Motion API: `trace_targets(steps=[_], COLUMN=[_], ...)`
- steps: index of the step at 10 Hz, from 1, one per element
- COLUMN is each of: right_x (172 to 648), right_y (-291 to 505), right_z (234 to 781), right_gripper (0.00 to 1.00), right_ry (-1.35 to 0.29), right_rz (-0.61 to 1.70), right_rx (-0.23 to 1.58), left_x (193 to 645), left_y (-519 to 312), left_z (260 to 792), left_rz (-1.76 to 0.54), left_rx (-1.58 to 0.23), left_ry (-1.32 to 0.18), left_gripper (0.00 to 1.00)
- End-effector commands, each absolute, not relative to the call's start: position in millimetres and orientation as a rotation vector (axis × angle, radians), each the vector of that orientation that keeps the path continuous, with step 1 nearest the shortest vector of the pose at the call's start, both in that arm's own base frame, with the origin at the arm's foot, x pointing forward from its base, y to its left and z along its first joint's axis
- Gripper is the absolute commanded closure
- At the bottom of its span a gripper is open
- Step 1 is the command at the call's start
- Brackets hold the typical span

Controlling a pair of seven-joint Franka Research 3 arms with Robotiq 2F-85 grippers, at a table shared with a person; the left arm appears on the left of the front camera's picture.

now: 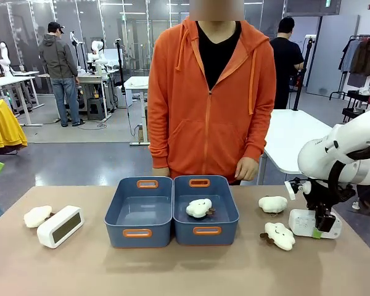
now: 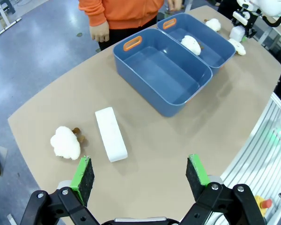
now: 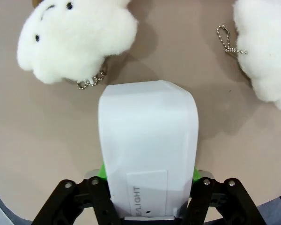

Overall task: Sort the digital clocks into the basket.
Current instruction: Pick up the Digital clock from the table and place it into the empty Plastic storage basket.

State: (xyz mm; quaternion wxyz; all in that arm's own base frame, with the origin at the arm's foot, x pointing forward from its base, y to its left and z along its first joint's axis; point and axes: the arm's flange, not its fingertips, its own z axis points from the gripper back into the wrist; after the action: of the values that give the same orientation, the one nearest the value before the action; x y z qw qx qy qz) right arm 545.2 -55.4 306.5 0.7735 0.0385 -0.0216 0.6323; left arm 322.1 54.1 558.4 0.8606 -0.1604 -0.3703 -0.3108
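Note:
A white digital clock (image 3: pixel 147 140) lies on the table at the right, and my right gripper (image 3: pixel 149 174) is shut on its near end, green pads against both sides. The front view shows that clock (image 1: pixel 302 222) under the right gripper (image 1: pixel 320 227), resting on the table. The other digital clock (image 1: pixel 60 226), with a dark grey face, lies at the far left; from the left wrist it is a white brick (image 2: pixel 111 134). My left gripper (image 2: pixel 140 176) hangs open above the table just short of it. Two blue baskets stand mid-table: the left one (image 1: pixel 139 234) is empty, and the right one (image 1: pixel 231 213) holds a plush.
Cloud plush toys lie about: one (image 1: pixel 37 216) beside the left clock, one (image 1: pixel 199 208) in the right basket, two (image 1: pixel 272 204) (image 1: pixel 280 235) close to the right clock. A person in an orange hoodie (image 1: pixel 209 92) stands behind the baskets, with one hand (image 1: pixel 246 168) near the table edge.

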Motion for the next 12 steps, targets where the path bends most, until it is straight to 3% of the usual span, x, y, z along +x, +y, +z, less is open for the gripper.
trace_targets(steps=[1,2,4,7,10,12], right_x=[540,538,536,515,450,423], right_y=[-51,-51,-56,-99,-232,-262], right_z=[310,320,344,387,459,477], right_gripper=[1.00,0.85,1.00,1.00,1.00,1.00], right_ry=[-0.046,-0.064,-0.066,-0.078,-0.385,-0.515], right_rz=[1.358,1.354,1.354,1.385,1.207,1.148], right_rx=[0.084,0.110,0.099,0.148,0.268,0.256], left_x=[321,321,321,321,321,321], left_y=[56,56,56,56,56,56], left_z=[559,559,559,559,559,559], left_rz=[-0.676,-0.676,-0.676,-0.676,-0.676,-0.676], left_rx=[-0.334,-0.334,-0.334,-0.334,-0.334,-0.334], left_ry=[-0.771,-0.771,-0.771,-0.771,-0.771,-0.771], left_gripper=[0.00,0.00,0.00,0.00,0.00,0.00])
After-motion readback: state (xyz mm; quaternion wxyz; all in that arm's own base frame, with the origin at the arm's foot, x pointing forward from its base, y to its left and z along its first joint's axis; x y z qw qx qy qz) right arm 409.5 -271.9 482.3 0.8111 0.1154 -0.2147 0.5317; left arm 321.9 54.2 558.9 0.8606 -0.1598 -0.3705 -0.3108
